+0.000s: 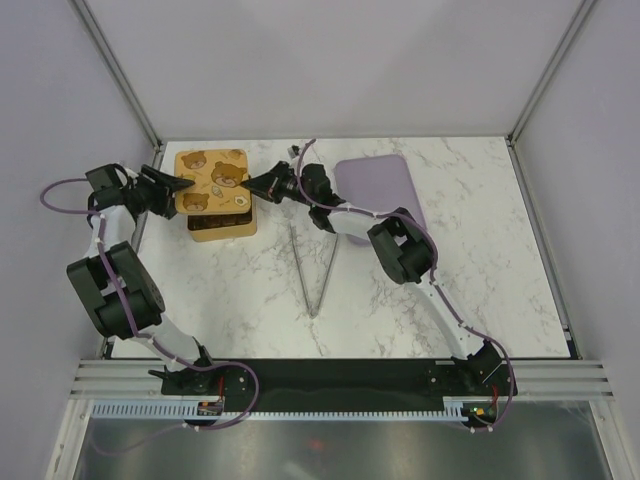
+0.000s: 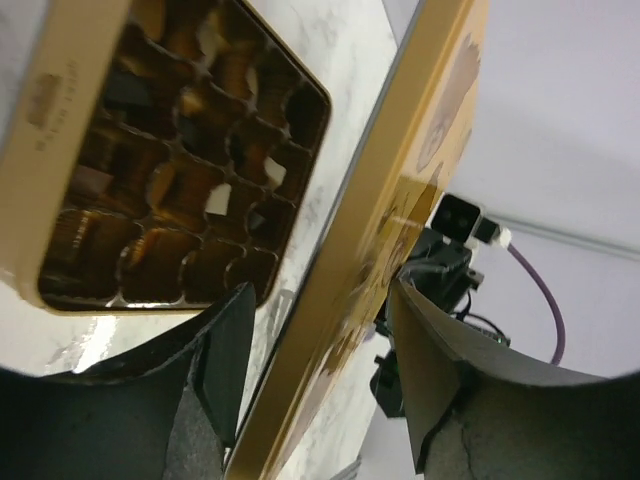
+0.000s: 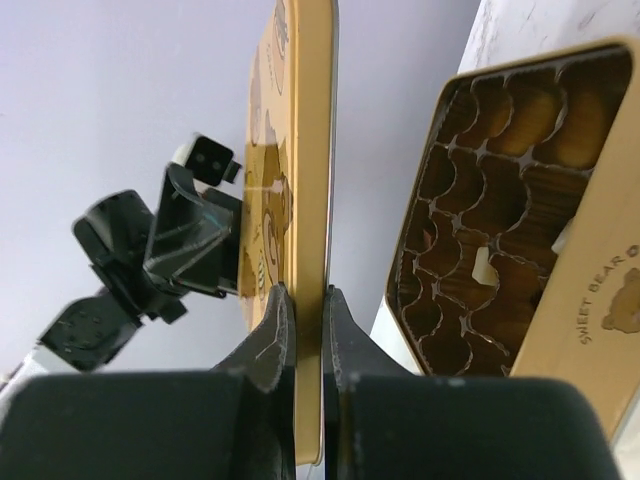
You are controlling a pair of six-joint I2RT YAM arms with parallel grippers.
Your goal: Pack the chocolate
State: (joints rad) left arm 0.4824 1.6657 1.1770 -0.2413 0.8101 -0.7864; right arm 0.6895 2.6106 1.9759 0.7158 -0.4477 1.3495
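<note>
Marble table (image 1: pixel 400 300) under grey walls; right fingers (image 3: pixel 268 340) pinch the lid (image 3: pixel 305 150) tight; left fingers (image 2: pixel 225 350) are spread loosely around its opposite edge; chocolate (image 2: pixel 215 200) sits in the box (image 2: pixel 30 200) just beyond them.

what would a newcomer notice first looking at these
The bear-printed lid stands out at the table's far left, held off the open golden box. The right gripper pinches one edge and the left gripper straddles the opposite one. Inside the box, a few pale chocolate pieces sit in ruffled compartments, while metal tongs lie mid-table beside a lilac tray.
</note>
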